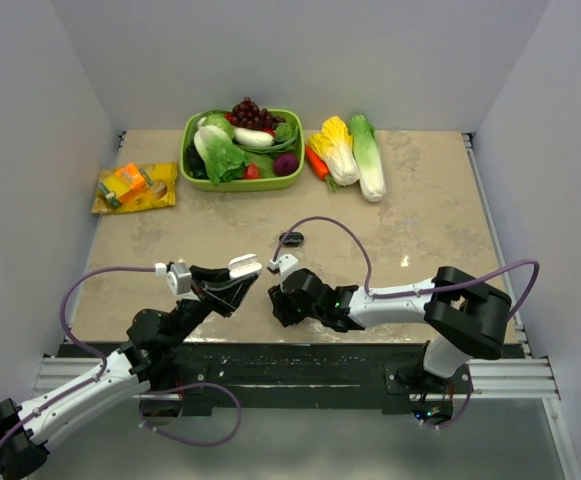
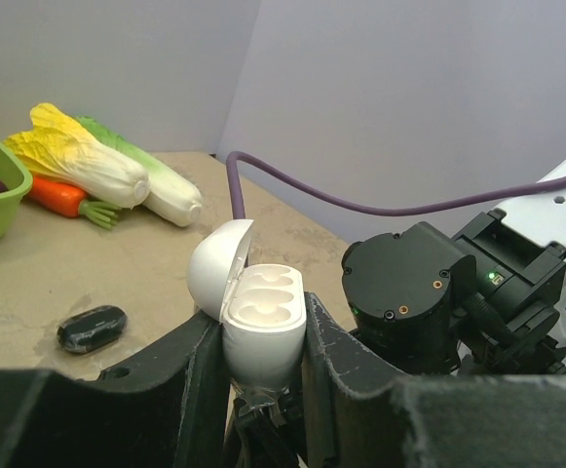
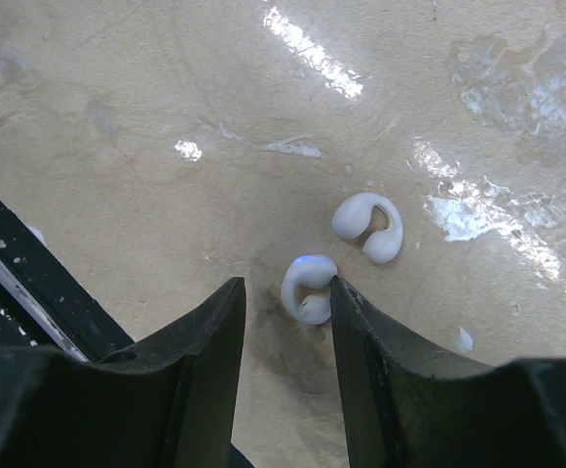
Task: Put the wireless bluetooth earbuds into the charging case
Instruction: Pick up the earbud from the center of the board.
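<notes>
My left gripper (image 2: 263, 338) is shut on the white charging case (image 2: 263, 317) and holds it upright above the table, lid open, both sockets empty. The case also shows in the top view (image 1: 244, 266). My right gripper (image 3: 284, 289) is open, pointing down at the table next to the left gripper (image 1: 232, 285). Two white C-shaped earbuds lie on the table. One (image 3: 308, 289) sits between the jaws, against the right finger (image 3: 360, 341). The other (image 3: 368, 226) lies just beyond the tips. A small black oblong item (image 1: 291, 238) lies farther back; I cannot tell whether it is black buds.
A green basket (image 1: 240, 186) of vegetables stands at the back, with cabbages (image 1: 355, 152) and a carrot (image 1: 316, 163) to its right and an orange snack packet (image 1: 135, 187) to its left. Purple cables loop over the table. The right arm's black wrist (image 2: 409, 292) is close beside the case.
</notes>
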Controlling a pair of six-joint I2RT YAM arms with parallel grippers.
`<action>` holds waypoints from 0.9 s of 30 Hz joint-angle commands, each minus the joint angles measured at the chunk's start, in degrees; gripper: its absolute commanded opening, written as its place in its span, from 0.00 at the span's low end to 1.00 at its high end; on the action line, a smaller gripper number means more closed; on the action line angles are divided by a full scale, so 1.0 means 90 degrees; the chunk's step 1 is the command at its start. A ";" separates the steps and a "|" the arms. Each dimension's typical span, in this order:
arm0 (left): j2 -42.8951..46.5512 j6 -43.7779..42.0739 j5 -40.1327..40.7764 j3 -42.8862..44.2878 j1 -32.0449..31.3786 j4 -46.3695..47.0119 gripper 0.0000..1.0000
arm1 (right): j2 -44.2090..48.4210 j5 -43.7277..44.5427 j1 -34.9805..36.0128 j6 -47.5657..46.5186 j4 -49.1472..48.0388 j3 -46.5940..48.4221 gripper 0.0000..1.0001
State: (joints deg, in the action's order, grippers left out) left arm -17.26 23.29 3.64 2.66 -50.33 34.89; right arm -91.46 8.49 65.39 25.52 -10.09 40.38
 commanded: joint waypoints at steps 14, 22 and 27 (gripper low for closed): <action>-0.0046 0.0108 -0.0043 -0.0735 -0.0033 0.0400 0.00 | 0.0162 0.0521 -0.0029 0.0075 0.0193 -0.0053 0.32; -0.0065 0.0127 -0.0053 -0.0764 -0.0033 0.0488 0.00 | 0.0884 0.0346 -0.0019 0.0007 -0.0207 -0.0278 0.55; -0.0094 0.0137 -0.0053 -0.0793 -0.0033 0.0537 0.00 | 0.0992 -0.0054 0.0088 -0.0149 -0.0178 -0.0093 0.56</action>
State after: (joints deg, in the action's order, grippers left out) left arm -17.67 23.49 3.53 2.66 -50.33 36.05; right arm -83.81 10.76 65.34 25.50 -9.45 37.89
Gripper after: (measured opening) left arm 0.348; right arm 0.561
